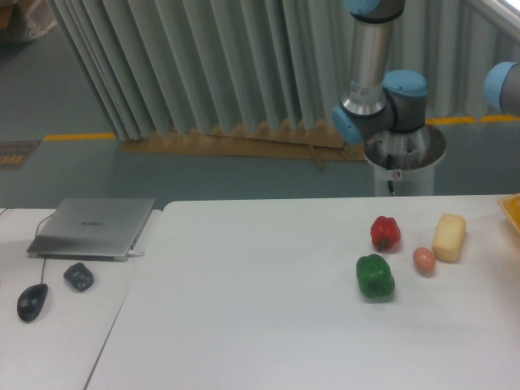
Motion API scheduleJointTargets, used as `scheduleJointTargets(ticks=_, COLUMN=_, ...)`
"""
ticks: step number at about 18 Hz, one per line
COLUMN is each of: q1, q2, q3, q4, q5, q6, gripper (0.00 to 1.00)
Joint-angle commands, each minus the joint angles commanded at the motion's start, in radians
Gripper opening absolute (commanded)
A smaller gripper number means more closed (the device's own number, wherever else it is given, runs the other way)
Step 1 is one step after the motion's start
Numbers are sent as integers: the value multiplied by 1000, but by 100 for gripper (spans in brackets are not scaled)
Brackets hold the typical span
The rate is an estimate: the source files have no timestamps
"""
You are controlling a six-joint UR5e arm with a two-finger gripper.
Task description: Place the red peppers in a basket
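A small glossy red pepper [385,232] sits upright on the white table [260,309], right of centre. The basket [512,205] shows only as a yellow-orange rim edge at the right border of the frame, to the right of the pepper. The arm's base and lower joints [382,97] stand behind the table's far edge. The gripper is out of view, beyond the right edge of the frame.
A green bell pepper [374,275] lies just in front of the red one. An orange-brown egg-like ball [423,260] and a pale yellow bread-like block [449,237] lie to its right. A laptop [93,227], a dark object [78,276] and a mouse [32,301] are at the left.
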Motion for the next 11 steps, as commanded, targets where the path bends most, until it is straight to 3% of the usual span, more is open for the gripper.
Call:
scheduleJointTargets(ticks=5, q1=-78, q2=-2, q3=0, q4=11, q5=0, q6=-201, gripper=100)
scheduleJointTargets(ticks=11, q1=-228, q2=-6, q3=-8, q4=119, q5=9, q6=-672, gripper=100)
